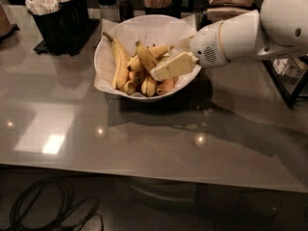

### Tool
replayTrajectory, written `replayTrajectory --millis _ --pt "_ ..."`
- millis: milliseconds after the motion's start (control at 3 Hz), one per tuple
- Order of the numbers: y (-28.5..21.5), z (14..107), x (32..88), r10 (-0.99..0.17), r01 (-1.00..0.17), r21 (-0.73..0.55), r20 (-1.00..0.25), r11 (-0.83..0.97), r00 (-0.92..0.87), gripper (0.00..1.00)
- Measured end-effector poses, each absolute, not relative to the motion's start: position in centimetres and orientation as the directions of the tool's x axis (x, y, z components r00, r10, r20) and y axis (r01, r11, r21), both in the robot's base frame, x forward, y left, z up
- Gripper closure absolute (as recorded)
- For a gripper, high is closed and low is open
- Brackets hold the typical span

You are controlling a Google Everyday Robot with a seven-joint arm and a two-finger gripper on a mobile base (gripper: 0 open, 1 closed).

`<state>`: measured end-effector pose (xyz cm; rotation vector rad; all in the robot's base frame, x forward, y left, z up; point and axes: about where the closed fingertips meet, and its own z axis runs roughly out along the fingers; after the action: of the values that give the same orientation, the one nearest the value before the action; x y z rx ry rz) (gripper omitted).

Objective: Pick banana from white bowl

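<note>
Below the near edge of the grey table [144, 143], dark cables [43, 211] were seen on the floor. Towards the far edge, left of centre, the white bowl [103, 57] was set, lined with crinkled paper. The banana [143, 56] was seen in the bowl's middle among smaller ones: thick, strongly curved, yellow, brown-speckled. The gripper [166, 57] was held over the bowl's right side, its fingers [173, 66] spread and nothing pinched. A black caddy [57, 18] was placed at the far left corner.

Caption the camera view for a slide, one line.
Gripper low over the white bowl, its tip near the speckled banana, on a glossy table.
</note>
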<state>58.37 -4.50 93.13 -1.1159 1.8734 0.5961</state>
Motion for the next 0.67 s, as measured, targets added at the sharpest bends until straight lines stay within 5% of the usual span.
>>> replayTrajectory --millis 667 --pt "-4.20 92.41 58.66 -0.442 -0.870 0.023 -0.854 0.493 -0.273 0.34"
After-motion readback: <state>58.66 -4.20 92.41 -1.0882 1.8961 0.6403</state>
